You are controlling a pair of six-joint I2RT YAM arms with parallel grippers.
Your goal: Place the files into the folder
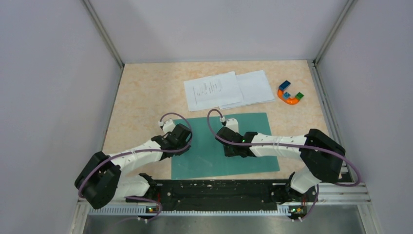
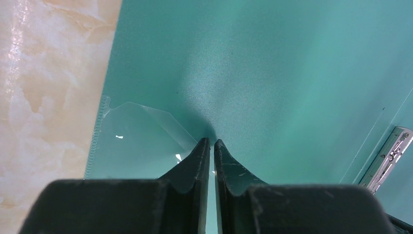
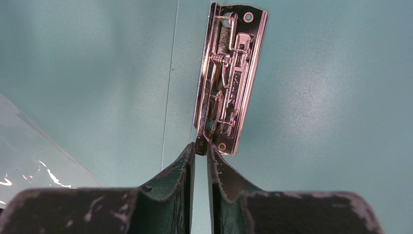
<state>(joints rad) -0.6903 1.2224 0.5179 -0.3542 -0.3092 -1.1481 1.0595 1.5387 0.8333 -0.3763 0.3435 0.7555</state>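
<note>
Found the folder (image 1: 214, 163) lying open and flat on the near half of the desk (image 1: 141, 97), with the files (image 1: 226, 90) overlapping just beyond its far edge, not yet in.

Pressing on the left leaf with the left gripper (image 2: 211, 141), jaws almost together, nothing visible between them, just beside the clear pocket (image 2: 131, 141). Same narrow slit on the right gripper (image 3: 200, 145), tips touching the near end of the metal clip (image 3: 231, 78); cannot tell whether pinching it.

Likely to go wrong:
- Slipping off the slick clip while levering it, letting it snap back.
- Creasing the thin cover by pressing too hard.
- Skating the folder into the files.
</note>
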